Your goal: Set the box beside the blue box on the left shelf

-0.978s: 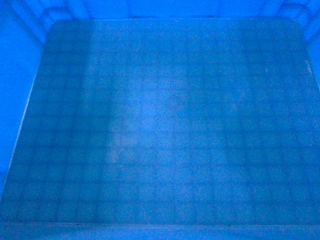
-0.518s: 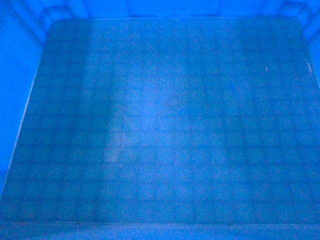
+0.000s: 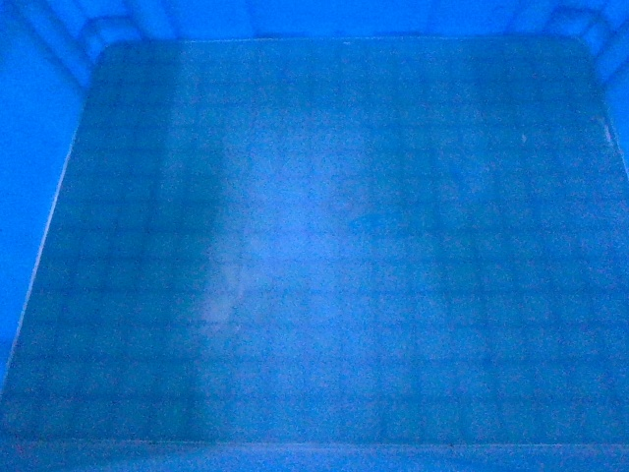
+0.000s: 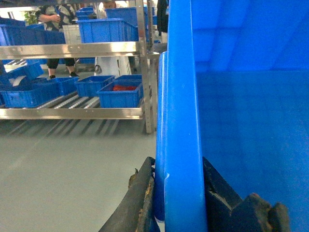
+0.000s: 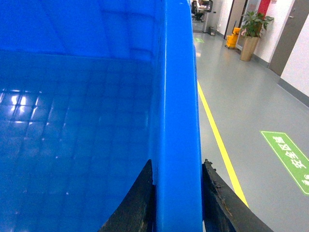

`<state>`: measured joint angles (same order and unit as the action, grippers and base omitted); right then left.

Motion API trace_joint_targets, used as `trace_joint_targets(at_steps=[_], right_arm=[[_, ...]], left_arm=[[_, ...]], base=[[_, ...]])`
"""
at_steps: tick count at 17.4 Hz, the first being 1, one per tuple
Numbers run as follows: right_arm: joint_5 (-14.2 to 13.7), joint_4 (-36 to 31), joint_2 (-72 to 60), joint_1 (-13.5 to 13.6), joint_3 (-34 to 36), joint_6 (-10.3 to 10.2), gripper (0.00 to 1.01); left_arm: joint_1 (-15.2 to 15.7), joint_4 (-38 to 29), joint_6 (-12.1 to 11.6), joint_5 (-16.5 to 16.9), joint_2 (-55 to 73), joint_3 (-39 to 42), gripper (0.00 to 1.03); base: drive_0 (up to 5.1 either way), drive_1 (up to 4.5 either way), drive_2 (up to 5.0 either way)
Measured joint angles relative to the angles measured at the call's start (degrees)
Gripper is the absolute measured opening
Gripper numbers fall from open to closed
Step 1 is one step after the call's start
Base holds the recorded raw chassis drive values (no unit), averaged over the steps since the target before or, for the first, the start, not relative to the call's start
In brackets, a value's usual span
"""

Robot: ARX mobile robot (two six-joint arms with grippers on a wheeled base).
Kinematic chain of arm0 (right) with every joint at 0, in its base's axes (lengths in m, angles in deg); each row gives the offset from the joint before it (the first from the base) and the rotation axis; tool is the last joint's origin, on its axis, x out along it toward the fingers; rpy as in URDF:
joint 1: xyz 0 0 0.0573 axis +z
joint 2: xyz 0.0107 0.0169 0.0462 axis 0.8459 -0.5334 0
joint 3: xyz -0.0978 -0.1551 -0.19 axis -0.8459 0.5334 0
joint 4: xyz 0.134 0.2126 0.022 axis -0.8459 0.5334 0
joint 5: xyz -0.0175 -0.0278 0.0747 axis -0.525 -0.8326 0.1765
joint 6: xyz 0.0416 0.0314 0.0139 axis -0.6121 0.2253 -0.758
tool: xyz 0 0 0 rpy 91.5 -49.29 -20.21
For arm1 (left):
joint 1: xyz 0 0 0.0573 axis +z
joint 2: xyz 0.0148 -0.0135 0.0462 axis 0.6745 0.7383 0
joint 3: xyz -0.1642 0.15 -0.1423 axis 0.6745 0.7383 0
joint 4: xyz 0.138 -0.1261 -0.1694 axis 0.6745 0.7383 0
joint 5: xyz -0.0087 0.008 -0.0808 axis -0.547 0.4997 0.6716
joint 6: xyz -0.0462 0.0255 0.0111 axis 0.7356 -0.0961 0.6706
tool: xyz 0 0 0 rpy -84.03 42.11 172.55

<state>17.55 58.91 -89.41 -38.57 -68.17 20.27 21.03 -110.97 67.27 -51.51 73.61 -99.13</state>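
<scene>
The box fills the whole head view; only its gridded inner floor and the lower walls show. My left gripper is shut on the box's left wall, one finger outside and one inside. My right gripper is shut on the right wall of the box in the same way. In the left wrist view a roller shelf with metal rails stands far off across the grey floor, with several blue boxes on it.
People stand behind the rack. On the right, the grey floor carries a yellow line and a green marking. A potted plant and a yellow bin stand far down the aisle.
The pale light patches on the box's floor have drifted slightly. The box still fills the head view the same way.
</scene>
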Motion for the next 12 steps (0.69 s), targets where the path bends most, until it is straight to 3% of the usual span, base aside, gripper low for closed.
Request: trace_joint_targets(at_steps=[12], right_arm=[[-0.02,-0.04,-0.02,-0.02,0.02,0.02,0.21]], left_arm=[[0.00,-0.09,-0.04,-0.02,0.00,0.00,0.20]], base=[[0.0,4.27,-4.3]])
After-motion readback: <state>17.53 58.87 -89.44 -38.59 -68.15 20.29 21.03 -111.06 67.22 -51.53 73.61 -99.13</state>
